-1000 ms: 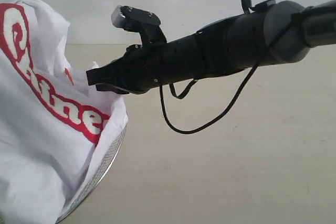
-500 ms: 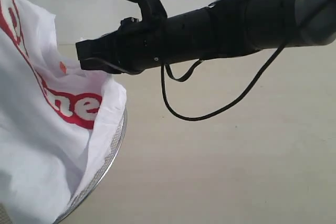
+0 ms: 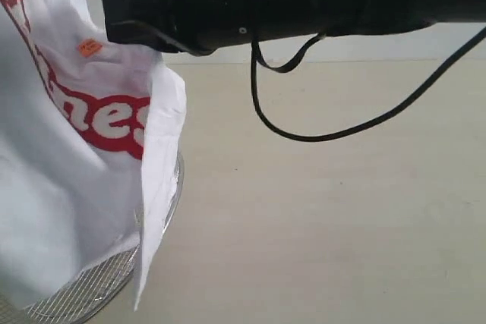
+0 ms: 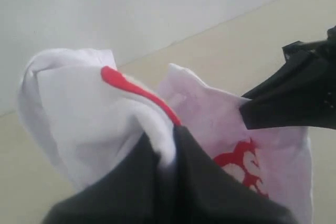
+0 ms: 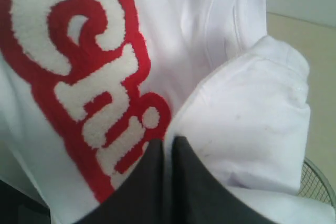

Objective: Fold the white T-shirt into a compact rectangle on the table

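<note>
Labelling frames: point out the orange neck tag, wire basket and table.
orange neck tag [image 3: 89, 47]: exterior view, its middle.
wire basket [image 3: 91, 294]: exterior view, bare mesh.
table [image 3: 342, 225]: exterior view, bare surface.

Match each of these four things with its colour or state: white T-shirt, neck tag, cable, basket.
Things:
1. white T-shirt
2. neck tag
3. cable
4. basket

Colour or state:
a. orange
b. black, hanging in a loop
c. metal mesh with a round rim
d. bears red lettering

Pairs: 1-d, 2-a, 3-b, 4-c
</note>
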`<state>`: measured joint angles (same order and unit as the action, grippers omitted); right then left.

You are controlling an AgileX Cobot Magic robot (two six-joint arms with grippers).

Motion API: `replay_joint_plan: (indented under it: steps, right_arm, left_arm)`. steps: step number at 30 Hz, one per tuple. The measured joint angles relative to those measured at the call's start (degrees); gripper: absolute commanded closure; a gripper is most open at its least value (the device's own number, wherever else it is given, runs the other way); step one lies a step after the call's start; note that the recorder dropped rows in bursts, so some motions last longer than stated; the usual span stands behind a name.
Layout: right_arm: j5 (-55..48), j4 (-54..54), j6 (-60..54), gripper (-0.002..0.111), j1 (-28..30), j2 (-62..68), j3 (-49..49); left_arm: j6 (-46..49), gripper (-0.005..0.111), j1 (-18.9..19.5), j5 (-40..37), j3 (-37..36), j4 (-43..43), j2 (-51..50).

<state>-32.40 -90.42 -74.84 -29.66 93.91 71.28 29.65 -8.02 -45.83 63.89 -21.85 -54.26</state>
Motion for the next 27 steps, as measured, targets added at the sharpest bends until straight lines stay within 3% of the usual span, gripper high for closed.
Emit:
replay_joint_plan:
  steps: [17, 27]
  right_arm:
    - [2.3, 14.4, 12.0, 0.108, 0.0, -10.4, 0.0]
    - [2.3, 15.6, 16.0, 0.108, 0.0, -10.7, 0.0]
  left_arm:
    - [4.5, 0.102, 0.0, -0.9, 4.5, -7.6, 0.0]
    - [6.2, 0.102, 0.0, -2.0, 6.2, -12.0, 0.1]
